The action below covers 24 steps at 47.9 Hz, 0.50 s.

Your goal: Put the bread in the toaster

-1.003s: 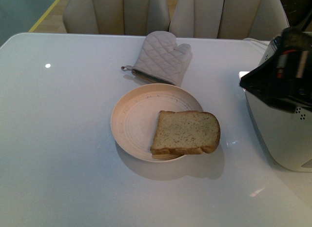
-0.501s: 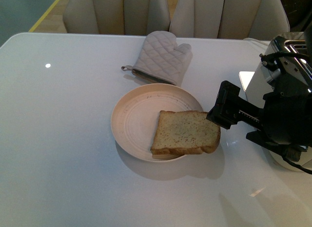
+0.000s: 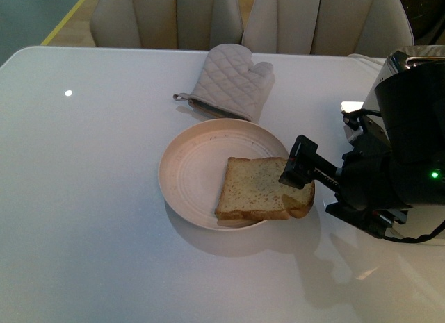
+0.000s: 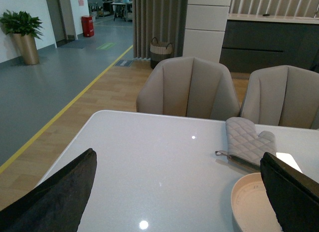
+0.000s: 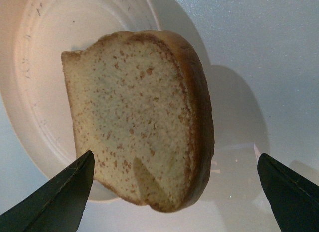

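Observation:
The bread (image 3: pixel 256 189), a thick tan slice with a brown crust, lies flat on the right side of a round beige plate (image 3: pixel 175 171). My right gripper (image 3: pixel 295 170) hangs open just over the slice's rounded right end. In the right wrist view the bread (image 5: pixel 134 112) sits between the spread fingers of that gripper (image 5: pixel 174 156) without touching them, and its end overhangs the plate (image 5: pixel 40 67). My right arm hides most of the toaster; only its chrome top (image 3: pixel 425 53) and parts of its pale body show. The left gripper (image 4: pixel 179 154) is open over bare table, holding nothing.
A grey quilted oven mitt (image 3: pixel 229 83) lies behind the plate; it also shows in the left wrist view as the mitt (image 4: pixel 247 142) beside the plate rim (image 4: pixel 244 202). Beige chairs (image 3: pixel 167 17) line the white table's far edge.
My right arm has come down from in front of the toaster and moved left, bringing its open gripper over the bread's right end. The bread and plate have not moved.

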{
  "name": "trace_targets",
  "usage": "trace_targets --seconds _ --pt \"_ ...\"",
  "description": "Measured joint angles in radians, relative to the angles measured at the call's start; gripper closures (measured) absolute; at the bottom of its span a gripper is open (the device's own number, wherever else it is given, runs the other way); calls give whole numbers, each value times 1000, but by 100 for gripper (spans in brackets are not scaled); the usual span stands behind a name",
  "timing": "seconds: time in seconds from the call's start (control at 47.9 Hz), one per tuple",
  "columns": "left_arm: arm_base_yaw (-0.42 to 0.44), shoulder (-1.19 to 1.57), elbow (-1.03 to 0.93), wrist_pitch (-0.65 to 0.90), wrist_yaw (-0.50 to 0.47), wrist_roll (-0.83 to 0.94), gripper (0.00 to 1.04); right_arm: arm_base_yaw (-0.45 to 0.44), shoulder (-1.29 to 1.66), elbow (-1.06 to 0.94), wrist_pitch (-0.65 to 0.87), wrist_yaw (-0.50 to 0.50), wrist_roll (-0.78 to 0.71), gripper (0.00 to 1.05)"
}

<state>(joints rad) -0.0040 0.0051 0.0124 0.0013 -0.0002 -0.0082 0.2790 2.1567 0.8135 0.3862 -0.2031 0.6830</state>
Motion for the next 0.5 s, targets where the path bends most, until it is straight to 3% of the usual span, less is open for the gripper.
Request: trace_targets --seconds 0.292,0.501 --pt "0 0 0 0 0 0 7 0 101 90 -1 -11 6 10" --pt "0 0 0 0 0 0 7 0 118 128 -2 -18 6 39"
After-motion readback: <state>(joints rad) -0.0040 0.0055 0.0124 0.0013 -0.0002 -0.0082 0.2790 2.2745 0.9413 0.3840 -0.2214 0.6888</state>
